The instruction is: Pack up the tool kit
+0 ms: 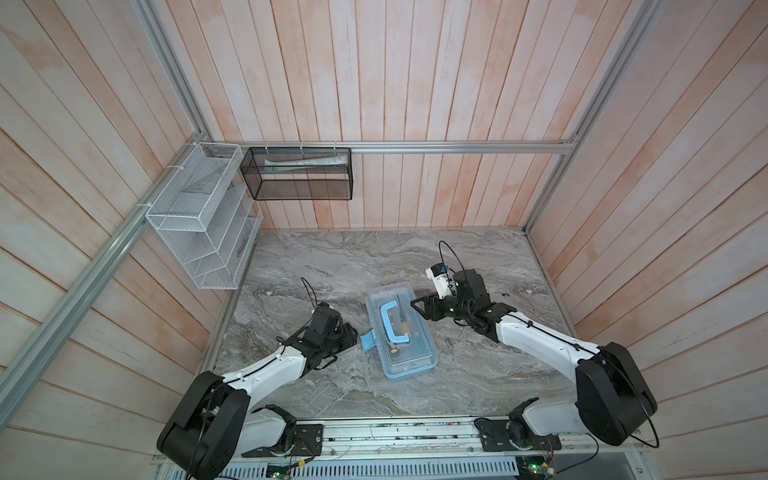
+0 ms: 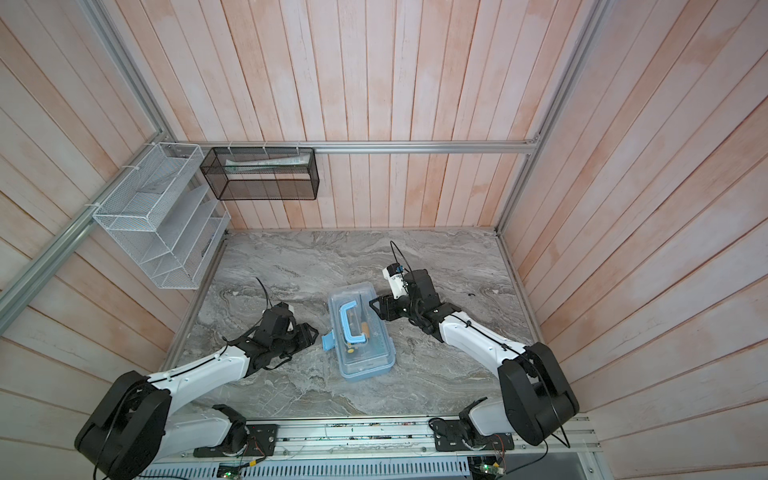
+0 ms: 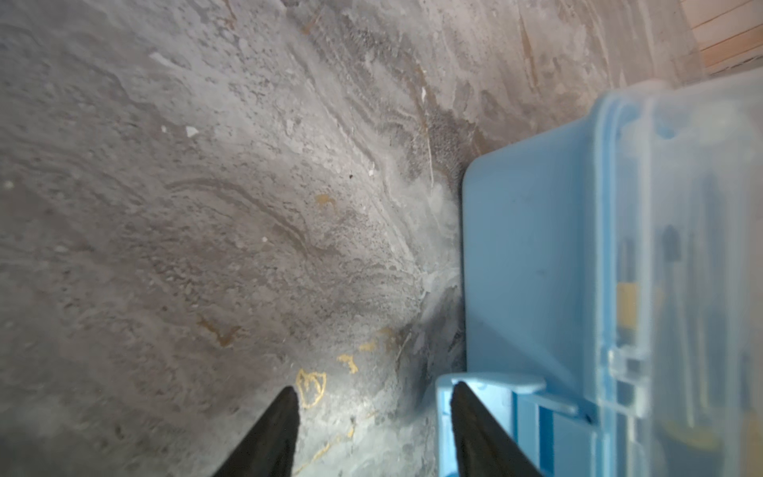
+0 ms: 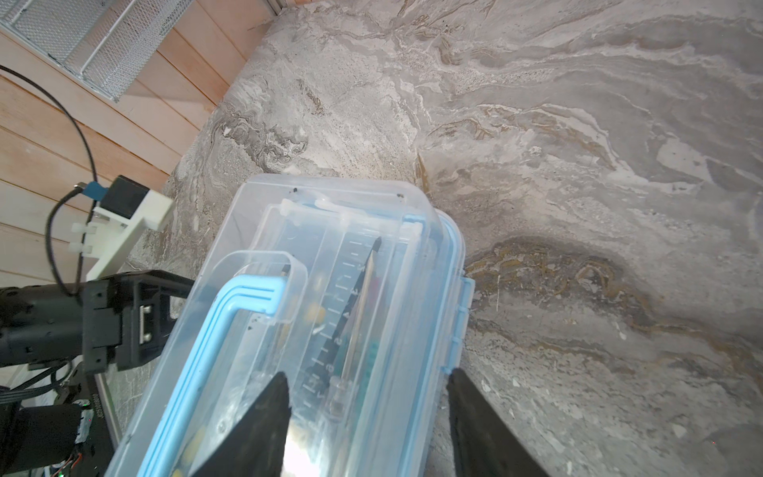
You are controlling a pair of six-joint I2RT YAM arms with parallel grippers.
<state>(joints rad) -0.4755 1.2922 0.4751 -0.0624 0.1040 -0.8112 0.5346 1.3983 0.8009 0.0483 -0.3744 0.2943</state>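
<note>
My left gripper [image 1: 352,332] sits left of centre in both top views, fingers parted over bare tabletop [image 3: 206,206] and holding nothing. One finger is just at the light-blue latch [image 3: 491,382], which hangs flipped out, unfastened. The tool kit [image 1: 415,359] lies mid-frame with its see-through lid down and its handle [image 1: 390,322] flat on top. A pencil [image 4: 363,305] and yellow-handled tools [image 1: 392,350] are already inside. To its right, my right gripper [image 1: 417,305] straddles the case's upper right edge, fingers apart; whether they press I cannot tell. Filling looks done, I judge; latching remains.
</note>
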